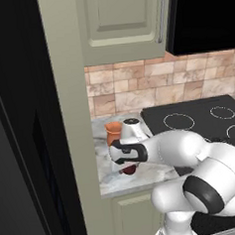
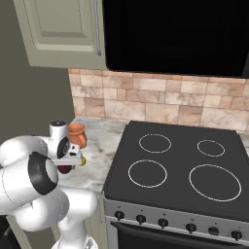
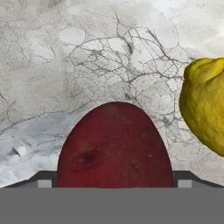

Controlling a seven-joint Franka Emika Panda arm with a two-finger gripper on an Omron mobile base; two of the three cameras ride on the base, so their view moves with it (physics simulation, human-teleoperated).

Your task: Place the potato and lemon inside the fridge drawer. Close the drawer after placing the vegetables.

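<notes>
Hand view, lemon (image 3: 204, 107) beside potato (image 3: 115, 146), marble counter (image 3: 65, 65)

Marble countertop (image 1: 158, 174), grey-white with dark veining, runs between a tall olive-beige panel (image 1: 72, 117) at 9 o'clock and a black stovetop (image 2: 185, 170) at 3 o'clock. Terracotta jug (image 1: 112, 132) upright on the counter near the back wall, partly hidden. Stovetop has four white ring burners; front panel below carries a row of dark knobs (image 2: 163, 222). Tan and pink stone tile backsplash (image 2: 160, 102) behind counter and stove. Olive upper cabinet (image 1: 125, 22) with metal handle at 12 o'clock, black unit (image 2: 175, 36) beside it above the stove. Olive lower cabinet door (image 1: 134, 220) under the counter.
</notes>
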